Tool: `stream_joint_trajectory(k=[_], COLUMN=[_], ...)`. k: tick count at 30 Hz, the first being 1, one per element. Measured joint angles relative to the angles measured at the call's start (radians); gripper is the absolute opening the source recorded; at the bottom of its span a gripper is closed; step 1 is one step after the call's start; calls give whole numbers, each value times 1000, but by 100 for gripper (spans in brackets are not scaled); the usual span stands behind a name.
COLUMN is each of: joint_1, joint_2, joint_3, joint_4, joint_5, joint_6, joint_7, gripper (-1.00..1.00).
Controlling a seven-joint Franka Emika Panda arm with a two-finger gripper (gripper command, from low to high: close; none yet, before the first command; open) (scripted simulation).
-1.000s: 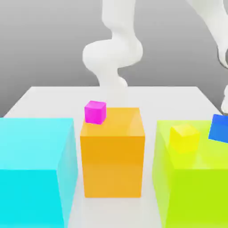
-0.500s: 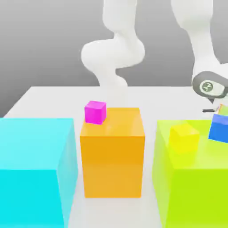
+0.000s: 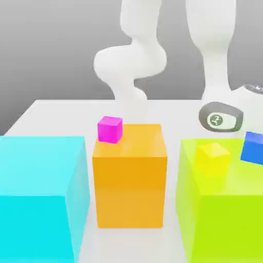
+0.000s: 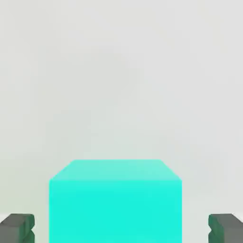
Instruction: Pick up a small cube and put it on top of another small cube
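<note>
Small blue cube [image 3: 252,147]: plain, tilted, at the exterior view's right edge over the lime block [image 3: 221,215], near a yellow cube [image 3: 212,158]. Hand view: teal cube [image 4: 115,201] between gripper [image 4: 121,228] fingertips [image 4: 17,228], spread apart, gap either side; bare pale table [image 4: 118,71] beyond.

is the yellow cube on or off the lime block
On: the yellow cube sits on the lime block, on its top face near the left edge.

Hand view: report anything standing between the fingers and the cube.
Nothing visible does. The turquoise cube lies between the two fingers, with only bare pale floor in the gap on each side.
</note>
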Motion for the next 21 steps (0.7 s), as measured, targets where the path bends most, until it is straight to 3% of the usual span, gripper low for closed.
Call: stream_joint_trajectory(k=[6,14,21], joint_1=[-17,-155,-70], joint_2=[-13,-211,-222], joint_3=[20,228,234], joint_4=[-3,-52,94], joint_5=[15,318,244], joint_6=[-11,-148,-308], joint_7=[-12,-239,-21], gripper=[-100,-100,-100])
